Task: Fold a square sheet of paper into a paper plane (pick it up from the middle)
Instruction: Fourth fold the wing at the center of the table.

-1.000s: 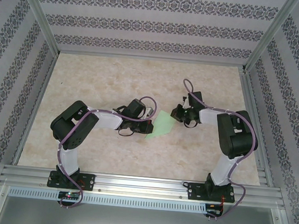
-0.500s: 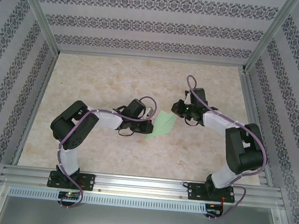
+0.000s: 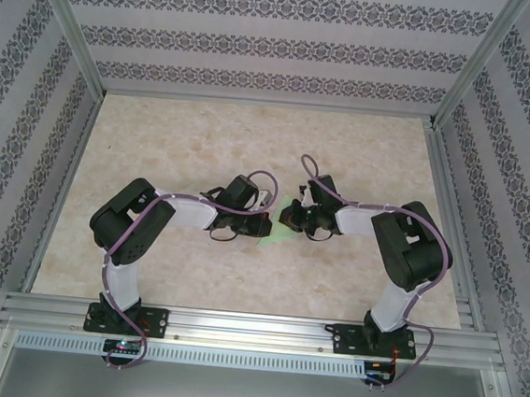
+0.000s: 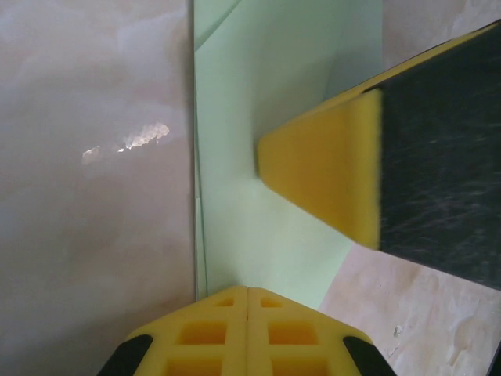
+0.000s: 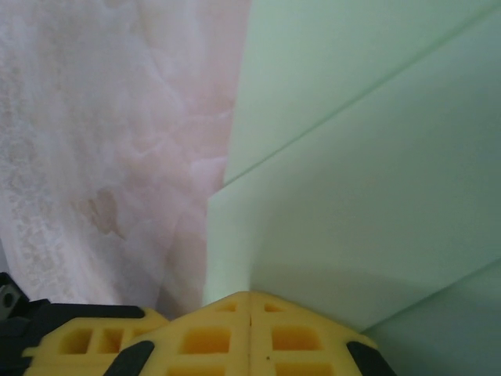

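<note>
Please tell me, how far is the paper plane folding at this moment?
Done: the square sheet of paper already carries creases and overlapping flaps. In hand: the left gripper and right gripper, both shut, sit tip-down at its edges, seemingly pressing a fold. Remaining: it is not a slim dart yet.

The left arm (image 3: pixel 127 223) and right arm (image 3: pixel 417 246) are built alike: black joint housings, white link covers and a black base plate (image 3: pixel 122 320). 1 purple cable (image 3: pixel 151 211) runs outside each arm in loose loops. The fingers (image 4: pixel 246 337) are yellow moulded blocks with rows of square recesses, meeting at 1 straight centre seam, with black rounded corners below. A further finger (image 4: pixel 321 180) carries a smooth yellow pad on a scuffed black body.
</note>
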Controlling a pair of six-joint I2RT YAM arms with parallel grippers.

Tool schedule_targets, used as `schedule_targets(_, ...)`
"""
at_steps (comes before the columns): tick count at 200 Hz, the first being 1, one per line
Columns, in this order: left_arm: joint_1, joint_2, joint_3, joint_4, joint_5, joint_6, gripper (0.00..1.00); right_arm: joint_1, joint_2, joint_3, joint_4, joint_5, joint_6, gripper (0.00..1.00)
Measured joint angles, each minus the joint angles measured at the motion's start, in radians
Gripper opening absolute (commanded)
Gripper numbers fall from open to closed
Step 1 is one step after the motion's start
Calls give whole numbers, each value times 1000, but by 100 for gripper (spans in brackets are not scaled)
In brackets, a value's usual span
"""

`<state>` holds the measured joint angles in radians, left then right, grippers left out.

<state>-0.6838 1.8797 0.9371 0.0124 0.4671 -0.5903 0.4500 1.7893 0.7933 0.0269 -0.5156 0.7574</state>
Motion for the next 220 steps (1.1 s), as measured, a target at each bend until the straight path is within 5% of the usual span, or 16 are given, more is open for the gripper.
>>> schedule_targets(67, 0, -31, 46, -81, 60, 17, 15, -8, 8, 5, -7, -8, -19, 0)
schedule_targets(144, -19, -37, 39, -88, 112, 5, 17, -8, 34, 28, -7, -29, -18, 0)
schedule_targets(220, -19, -29, 38, -160, 43, 10, 17, -8, 40, 37, -16, -31, -19, 0)
